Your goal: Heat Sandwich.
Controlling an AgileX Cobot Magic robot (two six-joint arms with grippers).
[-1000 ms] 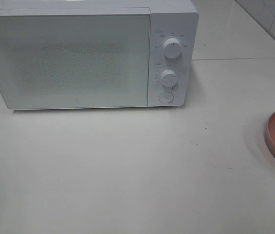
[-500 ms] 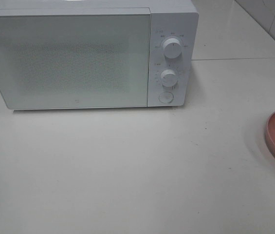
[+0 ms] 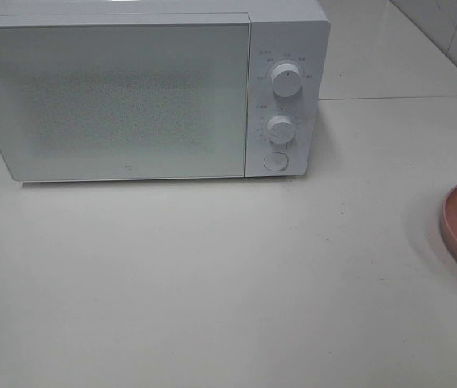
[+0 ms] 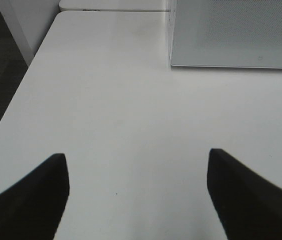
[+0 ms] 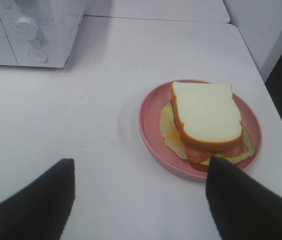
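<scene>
Nothing moved over last second. Microwave [image 3: 147,93] door shut. Sandwich [image 5: 206,122] untouched on plate [image 5: 150,120], desk [image 3: 212,283]. Left tool [image 4: 136,197], right tool [image 5: 138,200] released, empty. Task unstarted.

My white table [image 3: 212,275] carries the closed microwave [image 3: 131,89] at its back, and well off to the microwave's dial side, near the table's edge, sits the pink plate [image 5: 153,112], with bare tabletop stretching between the two.
</scene>
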